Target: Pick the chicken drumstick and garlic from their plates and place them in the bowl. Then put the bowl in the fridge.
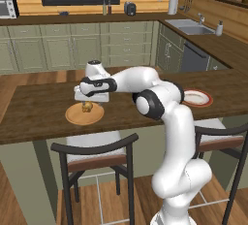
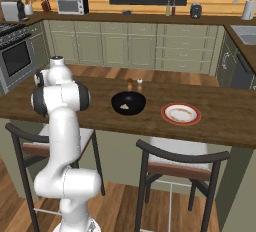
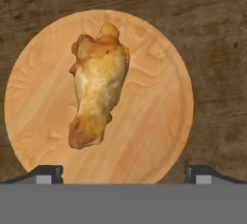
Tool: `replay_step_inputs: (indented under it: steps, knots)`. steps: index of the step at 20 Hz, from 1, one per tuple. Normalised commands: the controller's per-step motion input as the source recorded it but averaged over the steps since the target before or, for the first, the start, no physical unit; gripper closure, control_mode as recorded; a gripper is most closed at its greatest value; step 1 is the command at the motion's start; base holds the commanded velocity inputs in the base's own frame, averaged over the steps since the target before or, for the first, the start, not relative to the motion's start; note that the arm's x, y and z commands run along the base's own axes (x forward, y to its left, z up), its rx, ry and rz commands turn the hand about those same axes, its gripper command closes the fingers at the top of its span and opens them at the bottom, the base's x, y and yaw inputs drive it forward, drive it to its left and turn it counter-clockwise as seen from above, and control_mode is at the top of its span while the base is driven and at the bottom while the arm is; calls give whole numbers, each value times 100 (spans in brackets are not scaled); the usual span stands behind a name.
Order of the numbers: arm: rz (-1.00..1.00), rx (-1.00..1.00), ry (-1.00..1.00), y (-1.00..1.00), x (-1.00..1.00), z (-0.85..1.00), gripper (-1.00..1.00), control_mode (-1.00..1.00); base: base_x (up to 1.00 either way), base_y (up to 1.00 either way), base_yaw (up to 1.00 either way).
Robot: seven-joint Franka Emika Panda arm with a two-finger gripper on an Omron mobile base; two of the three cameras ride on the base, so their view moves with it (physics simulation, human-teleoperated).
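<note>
In the left base view the white arm rises from the lower right, bends at a dark elbow near the middle of the frame, and reaches left, level over the dark wood counter [image 1: 43, 105], ending in a hand turned straight down over the tan wooden plate [image 1: 85, 114] left of centre. The gripper [image 1: 87, 104] sits just above the chicken drumstick [image 1: 87, 106], a small golden-brown lump on that plate; the hand covers the fingers here, so from this side I cannot tell whether they touch the meat. The hand view looks straight down: the drumstick [image 3: 98, 84] lies lengthwise on the wooden plate [image 3: 154, 121], a little left of the plate's middle, and the two dark fingertips [image 3: 48, 174] show at the bottom corners, set wide apart, with the gripper [image 3: 124, 175] holding nothing between them. Only the very tips are visible, cut off at the lower edge. In the right base view the arm stands at the left of the frame with its upper joints stacked, blocking the wooden plate and the hand behind it. The black bowl [image 2: 128, 103] sits at the middle of the counter with a pale speck inside, probably the garlic [image 2: 125, 106], though it is too small to be sure. Just right of it lies the white, red-rimmed plate [image 2: 181, 113]. In the left base view the arm's elbow hides part of the red-rimmed plate [image 1: 197, 98].
</note>
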Motion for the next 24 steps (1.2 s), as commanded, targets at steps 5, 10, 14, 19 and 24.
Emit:
replay_step_inputs:
  steps: [5, 10, 14, 19, 24]
  knots:
    - [0, 0, 3, 16, 43, -14, -100, -100, 0, 0, 0]
    - [0, 0, 1, 11, 38, -37, -100, -100, 0, 0, 0]
    - [0, 0, 2, 8, 37, -27, -100, -100, 0, 0, 0]
    - [0, 0, 5, 11, 11, -43, -100, -100, 0, 0, 0]
    - [0, 0, 2, 3, -34, -40, 100, -100, 0, 0, 0]
